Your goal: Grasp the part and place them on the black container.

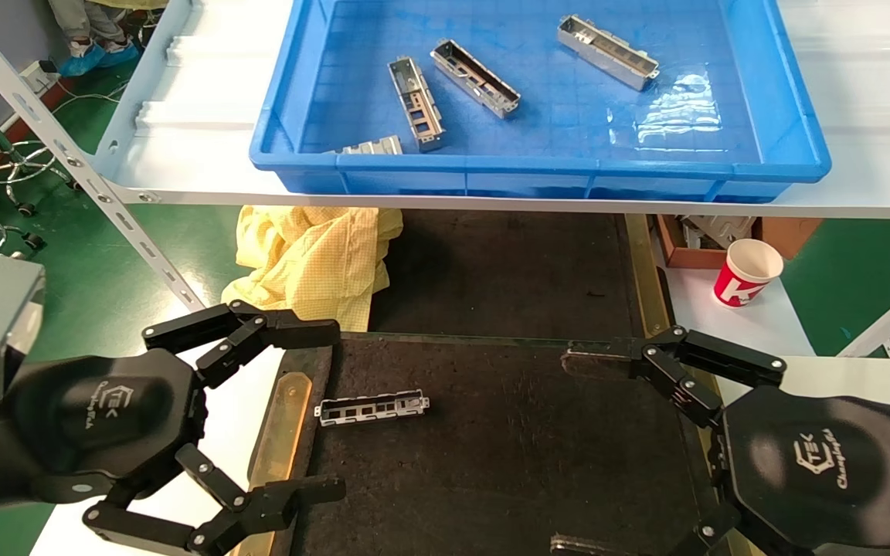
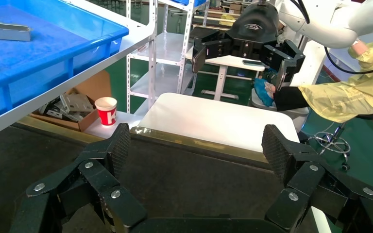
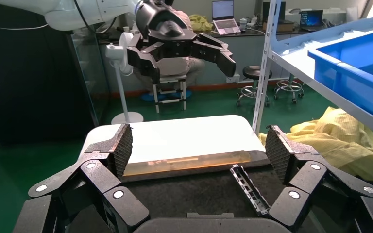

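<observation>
Bright, even overhead light fills all three views, with a white glare patch on the floor of the blue bin (image 1: 793,116) toward its right edge. The shelf casts a soft shadow over the far edge of the black container (image 1: 507,432), whose rough dark face stays dim. Both wrist views bend outward near the corners, yet stay sharp throughout.

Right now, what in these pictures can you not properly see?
- Part at the blue bin's near wall: head view, wall hides most of it.
- Right gripper's lower finger: head view, cut by the bottom edge.
- Cardboard box contents: head view, shelf covers them.
</observation>
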